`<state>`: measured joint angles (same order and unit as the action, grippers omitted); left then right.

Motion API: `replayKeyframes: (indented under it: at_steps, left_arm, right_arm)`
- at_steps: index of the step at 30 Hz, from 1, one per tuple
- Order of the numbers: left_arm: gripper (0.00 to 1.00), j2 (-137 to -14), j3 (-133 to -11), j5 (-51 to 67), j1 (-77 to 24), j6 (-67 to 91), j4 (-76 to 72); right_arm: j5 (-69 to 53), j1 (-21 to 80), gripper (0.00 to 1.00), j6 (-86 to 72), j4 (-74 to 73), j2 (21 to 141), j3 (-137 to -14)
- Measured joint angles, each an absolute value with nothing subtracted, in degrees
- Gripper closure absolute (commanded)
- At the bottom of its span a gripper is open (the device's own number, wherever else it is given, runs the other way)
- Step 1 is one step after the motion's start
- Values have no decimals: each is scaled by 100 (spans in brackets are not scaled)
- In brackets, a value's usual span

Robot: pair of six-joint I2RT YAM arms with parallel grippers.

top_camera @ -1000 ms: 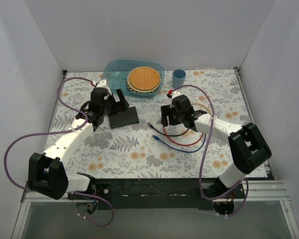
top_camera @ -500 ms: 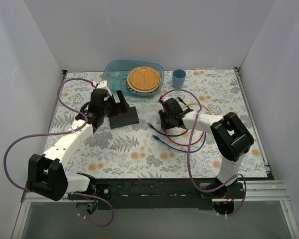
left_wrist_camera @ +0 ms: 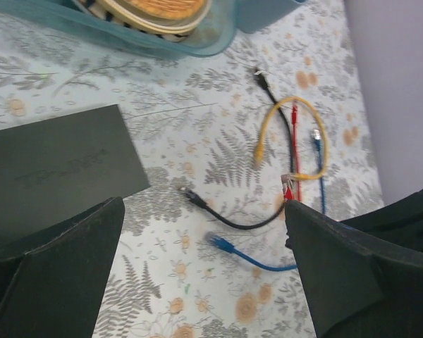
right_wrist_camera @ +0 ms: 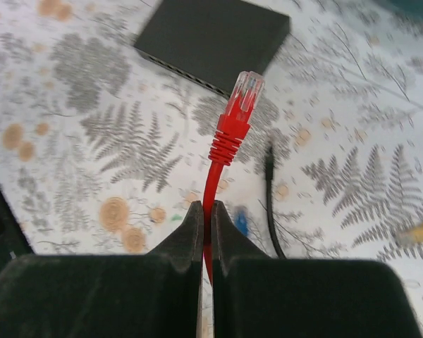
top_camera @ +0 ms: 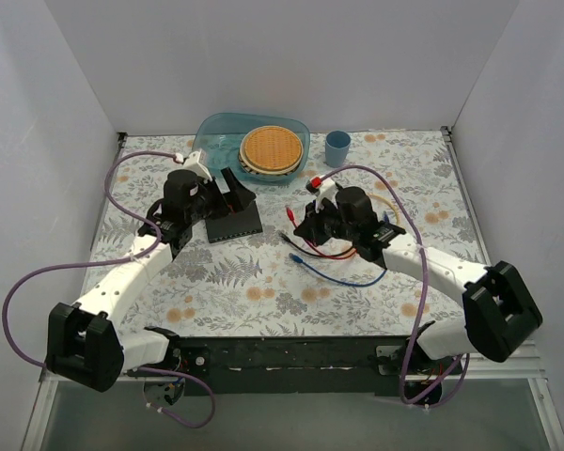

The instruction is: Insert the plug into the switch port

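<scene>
The switch [top_camera: 235,225] is a flat black box on the floral cloth, left of centre; its socket edge [right_wrist_camera: 197,76] faces the front of the table. My right gripper [right_wrist_camera: 207,211] is shut on the red cable just behind its boot. The clear-tipped red plug [right_wrist_camera: 245,90] sticks out ahead, raised above the cloth and short of the switch [right_wrist_camera: 215,35]. In the top view that gripper [top_camera: 303,224] hangs right of the switch. My left gripper [top_camera: 233,193] stands open over the switch's far edge. Its wide-apart fingers [left_wrist_camera: 49,274] frame the black and blue plugs, with the switch [left_wrist_camera: 56,165] beside them.
Loose cables lie between the arms: a black plug [top_camera: 285,237], a blue plug [top_camera: 296,258] and a yellow loop [left_wrist_camera: 289,134]. A teal tub [top_camera: 211,132] with a woven plate and a blue cup [top_camera: 337,147] stand at the back. White walls enclose the table.
My right gripper closed on the red cable and lifted its plug, now aimed left at the switch. The left gripper stayed open and shifted slightly over the switch.
</scene>
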<state>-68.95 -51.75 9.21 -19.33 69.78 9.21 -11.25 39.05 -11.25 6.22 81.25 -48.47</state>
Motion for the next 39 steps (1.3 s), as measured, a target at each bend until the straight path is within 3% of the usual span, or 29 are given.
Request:
replayKeyframes:
  at_steps: [4,8,19,22,33,35,37,39]
  left_arm:
    - [3,-6960,-4963,1496,-1999,7338,414]
    - [15,-7214,-4956,1841,-2357,7603,19]
    - [65,-7776,-5024,2294,-2801,7891,-327]
    - [69,-7778,-5043,2331,-2851,7929,-425]
    - [68,-7778,-5052,2335,-2915,7970,-521]
    - [77,-7780,-5052,2335,-2919,7975,-521]
    - [97,-7778,-5052,2333,-2923,7996,-523]
    - [100,-7778,-5052,2340,-2921,8025,-545]
  right_arm:
    - [-1712,3968,99,-982,1079,7651,-4705]
    - [-2014,4029,99,-921,1155,7596,-4696]
    - [-2139,4112,99,-880,1155,7594,-4681]
    - [-2139,4134,99,-878,1153,7594,-4681]
    - [-2132,4211,99,-875,1153,7568,-4678]
    - [-2132,4213,99,-875,1155,7557,-4674]
    - [-2132,4213,99,-875,1153,7540,-4663]
    - [-2104,4213,99,-864,1140,7535,-4663]
